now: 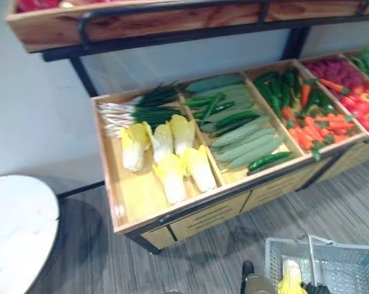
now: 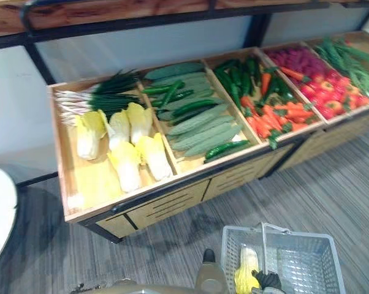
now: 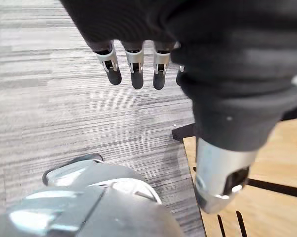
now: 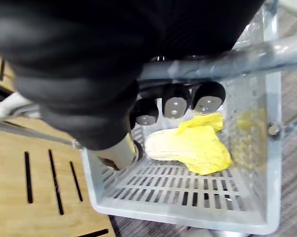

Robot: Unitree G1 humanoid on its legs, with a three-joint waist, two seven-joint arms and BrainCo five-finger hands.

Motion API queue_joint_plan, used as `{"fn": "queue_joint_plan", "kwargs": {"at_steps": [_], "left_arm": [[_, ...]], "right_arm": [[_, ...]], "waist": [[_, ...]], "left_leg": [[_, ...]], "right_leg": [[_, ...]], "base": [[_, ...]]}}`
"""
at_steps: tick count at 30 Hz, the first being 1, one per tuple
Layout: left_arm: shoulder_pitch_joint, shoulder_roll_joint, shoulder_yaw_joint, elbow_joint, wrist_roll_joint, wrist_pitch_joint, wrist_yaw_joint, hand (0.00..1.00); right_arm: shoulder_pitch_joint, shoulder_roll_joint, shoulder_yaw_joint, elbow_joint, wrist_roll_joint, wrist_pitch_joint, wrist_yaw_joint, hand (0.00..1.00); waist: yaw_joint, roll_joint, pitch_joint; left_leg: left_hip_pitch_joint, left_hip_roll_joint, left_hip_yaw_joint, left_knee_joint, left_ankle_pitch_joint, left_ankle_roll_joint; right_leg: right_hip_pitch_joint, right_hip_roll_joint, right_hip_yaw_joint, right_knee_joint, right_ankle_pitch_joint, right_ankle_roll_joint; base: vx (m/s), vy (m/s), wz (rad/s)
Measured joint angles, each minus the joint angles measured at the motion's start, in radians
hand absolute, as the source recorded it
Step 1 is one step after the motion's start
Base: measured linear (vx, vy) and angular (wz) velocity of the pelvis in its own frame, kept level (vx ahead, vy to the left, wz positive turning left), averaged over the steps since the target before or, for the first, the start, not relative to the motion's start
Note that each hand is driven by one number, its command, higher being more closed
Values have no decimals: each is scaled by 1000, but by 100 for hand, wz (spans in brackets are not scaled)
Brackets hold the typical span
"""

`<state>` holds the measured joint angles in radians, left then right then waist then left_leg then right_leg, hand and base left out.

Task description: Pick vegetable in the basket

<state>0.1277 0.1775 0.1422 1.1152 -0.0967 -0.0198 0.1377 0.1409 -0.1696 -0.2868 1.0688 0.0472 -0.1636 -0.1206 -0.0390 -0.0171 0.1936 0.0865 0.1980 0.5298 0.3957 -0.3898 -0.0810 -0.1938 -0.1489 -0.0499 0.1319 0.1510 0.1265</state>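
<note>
Apart from the basket (image 2: 334, 260), my left hand (image 3: 134, 69) hangs over the floor (image 3: 50, 98) with fingers straight and slack, holding nothing, while inside the basket one yellow cabbage (image 4: 198, 145) lies on its bottom, and above it my right hand (image 4: 175, 106) is curled round the basket's handle (image 4: 237, 59).
</note>
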Motion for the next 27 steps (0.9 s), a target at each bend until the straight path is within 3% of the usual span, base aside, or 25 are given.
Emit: {"fn": "queue_joint_plan", "kwargs": {"at_steps": [1, 2, 3, 5, 6, 7, 8, 10, 11, 12, 13, 14, 17, 19, 24, 26, 27], "left_arm": [[-4, 6, 1, -7, 14, 10, -7, 0], [-6, 6, 3, -8, 25, 13, -8, 0], [-17, 11, 1, -24, 34, 27, -6, 0], [-14, 18, 1, -38, 34, 38, -5, 0], [-18, 24, 7, -40, 34, 50, -7, 0], [-33, 21, 17, -25, 35, 55, -8, 0], [-34, 3, 20, -28, 35, 48, -10, 0], [-32, 18, 0, -28, 37, 55, -9, 0], [-32, 18, 1, -29, 37, 54, -11, 0], [-29, 20, 1, -29, 35, 54, -12, 0], [-25, 24, 1, -28, 33, 54, -14, 0], [-26, 23, 1, -27, 33, 54, -15, 0], [-33, 5, -29, -24, 33, 51, -19, 0], [-43, -9, -37, -19, 32, 52, -17, 0], [-49, -12, -40, -21, 34, 53, -14, 0], [-45, -12, -40, -20, 38, 54, -13, 0], [-34, -18, -40, -20, 38, 54, -13, 0]], "right_arm": [[7, 13, 0, 0, -3, -7, 0, 100], [-1, 16, 0, -5, -5, -14, 2, 100], [-2, 20, -2, -7, -8, -17, 11, 100], [4, 25, -9, 1, -8, -17, 11, 100], [2, 32, 3, -4, -8, -19, 11, 100], [-17, 22, 21, 4, -9, -33, 11, 100], [-26, 6, 17, 2, -14, -32, 13, 100], [-26, 6, 1, 11, -41, -28, 3, 100], [-31, 12, -10, 22, -48, -28, 8, 100], [-37, 13, -7, 21, -52, -28, 14, 100], [-47, 16, 0, 19, -61, -28, 20, 100], [-56, 14, 24, 15, -89, -33, 25, 100], [-58, 9, 84, 16, -89, -41, 41, 100], [-53, 6, 100, 22, -89, -35, 39, 100], [-22, 2, 128, 26, -85, -36, 42, 100], [-19, 2, 129, 26, -82, -36, 42, 100], [-19, 0, 129, 23, -79, -36, 41, 100]], "waist": [[-7, 2, -2], [-10, 18, 0], [-32, 20, 3], [-36, 17, 1], [-31, -7, 4], [-12, -6, -6], [-3, 35, 2], [-16, 18, -10], [-8, 8, -16], [-1, 4, -19], [7, 4, -19], [12, 3, -22], [10, -5, -35], [6, -3, -35], [-15, 4, -49], [-13, 9, -45], [-12, 16, -41]], "left_leg": [[-9, 9, 52, -19, 13, 18], [-19, 23, 85, -29, 23, 28], [-23, 34, 126, -74, 58, 33], [-11, 35, 169, -71, 72, 31], [-38, 33, 183, -11, 84, 54], [-106, 12, 130, -83, 88, 123], [-99, 39, 169, -172, 197, 93], [-86, 28, 261, -161, 188, 91], [-87, 41, 318, -144, 188, 92], [-86, 49, 349, -136, 188, 92], [-85, 67, 392, -123, 188, 91], [-68, 78, 468, -119, 195, 79], [-41, 122, 568, -102, 197, 50], [-11, 135, 605, -98, 218, 41], [5, 182, 590, -55, 239, 26], [1, 228, 524, 33, 240, 27], [-15, 253, 417, 116, 247, 40]], "right_leg": [[-7, 20, -6, -85, 108, -29], [-20, 20, -40, -68, 90, -54], [-78, 6, -218, 196, -105, -143], [-79, 7, -292, 263, -134, -169], [-86, 13, -337, 245, -79, -236], [-37, 56, -258, 19, 48, -165], [-37, 50, -333, 172, -87, -194], [-21, -65, -410, 460, -275, -181], [31, -112, -463, 476, -281, -180], [52, -122, -485, 450, -284, -170], [63, -114, -507, 404, -287, -149], [82, -55, -547, 272, -282, -132], [163, 39, -558, -8, -301, -110], [183, 59, -555, -34, -272, -113], [227, 117, -536, -98, -241, -142], [243, 133, -501, -106, -237, -149], [255, 138, -459, -101, -239, -154]], "base": [[-148, 89, -89], [-131, 59, -95], [-22, 8, -70], [13, 30, -84], [-127, 29, -142], [-221, 44, -173], [-192, 15, -153], [-34, -21, -120], [-18, -80, -126], [-51, -140, -137], [-79, -180, -171], [-82, -181, -163], [-80, -250, -120], [-71, -159, -64], [-73, -88, -14], [-74, -28, -47], [-64, -7, -94]]}}
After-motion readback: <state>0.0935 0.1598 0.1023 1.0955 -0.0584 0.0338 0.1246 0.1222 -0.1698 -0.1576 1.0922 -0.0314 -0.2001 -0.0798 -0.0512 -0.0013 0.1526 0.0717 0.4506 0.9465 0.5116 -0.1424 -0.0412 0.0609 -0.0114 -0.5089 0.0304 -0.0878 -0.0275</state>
